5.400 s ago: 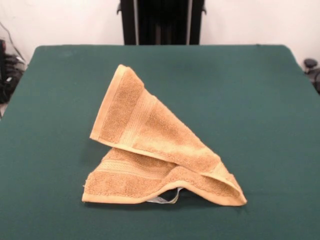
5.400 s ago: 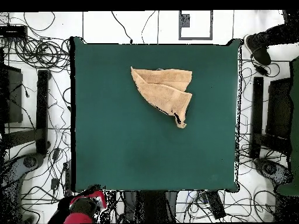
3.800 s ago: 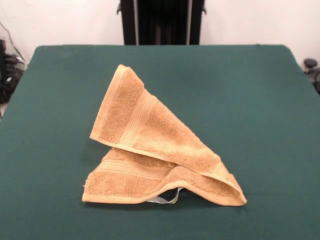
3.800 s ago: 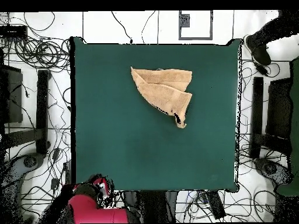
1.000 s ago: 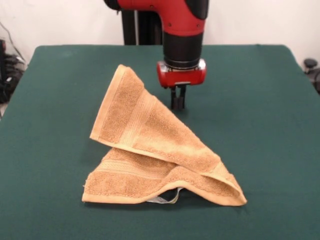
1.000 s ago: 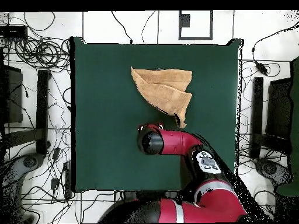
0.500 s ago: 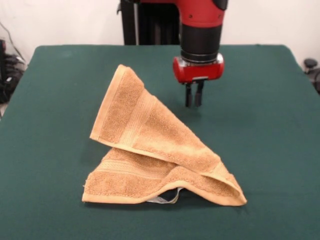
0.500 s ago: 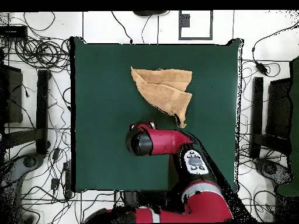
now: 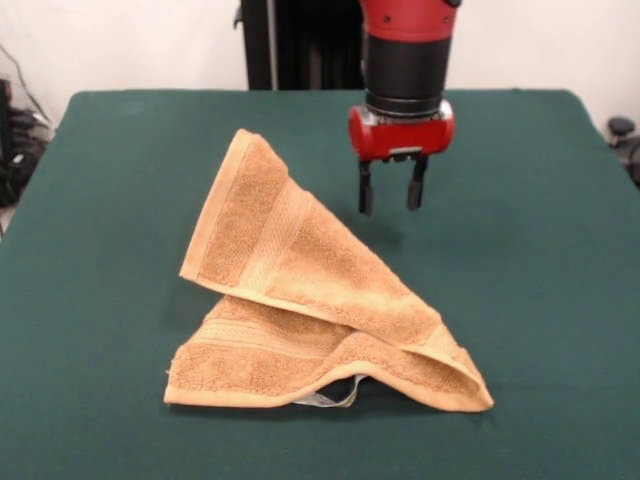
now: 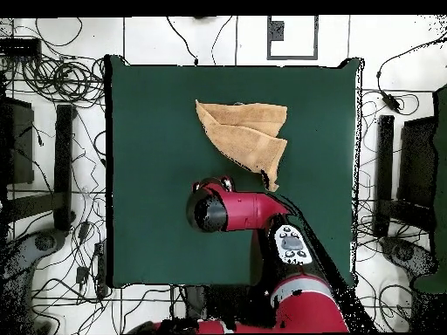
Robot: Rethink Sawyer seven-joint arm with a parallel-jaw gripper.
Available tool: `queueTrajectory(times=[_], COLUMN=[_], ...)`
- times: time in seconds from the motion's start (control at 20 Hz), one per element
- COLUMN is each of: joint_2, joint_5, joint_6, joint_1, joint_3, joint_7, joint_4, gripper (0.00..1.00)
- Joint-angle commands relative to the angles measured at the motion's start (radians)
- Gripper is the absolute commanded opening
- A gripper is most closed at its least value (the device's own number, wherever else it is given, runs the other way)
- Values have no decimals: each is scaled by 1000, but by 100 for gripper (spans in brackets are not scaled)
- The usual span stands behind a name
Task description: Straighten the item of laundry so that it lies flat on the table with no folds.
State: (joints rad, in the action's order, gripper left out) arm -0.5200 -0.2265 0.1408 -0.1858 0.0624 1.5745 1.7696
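Observation:
The golden-tan towel (image 9: pixel 310 300) lies folded over itself in a rough triangle on the dark green table (image 9: pixel 520 280). Its upper flap runs from a far corner down to a near right corner, over a lower layer with band stripes. A small white loop tag (image 9: pixel 335 398) peeks out under the near hem. The towel also shows in the overhead view (image 10: pixel 246 138). My gripper (image 9: pixel 391 200) hangs open and empty above the table, just beyond the towel's far right edge. In the overhead view the arm's head (image 10: pixel 209 209) hides the fingers.
The robot's black pedestal (image 9: pixel 300 45) stands at the table's far side. Cables and equipment (image 10: pixel 52 131) lie on the floor around the table in the overhead view.
The arm came in over the table from off it. In the last second the gripper moved right in the front view and opened. The towel has not moved.

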Motion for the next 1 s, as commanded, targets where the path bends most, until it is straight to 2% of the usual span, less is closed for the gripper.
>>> queueTrajectory(times=[0.05,0.2,0.3,0.4,0.6,0.7,1.0], joint_2=[-1,-28,-77,-160,-247,-265,-254], joint_5=[-9,-10,-11,14,44,41,-15], joint_6=[-27,-2,66,220,470,518,542], joint_1=[26,29,4,-19,-70,-102,-232], joint_3=[60,65,101,134,196,227,317], joint_7=[148,135,90,22,-96,-128,-218], joint_4=[44,44,45,30,-32,-40,-45], gripper=[100,100,100,100,100,100,100])
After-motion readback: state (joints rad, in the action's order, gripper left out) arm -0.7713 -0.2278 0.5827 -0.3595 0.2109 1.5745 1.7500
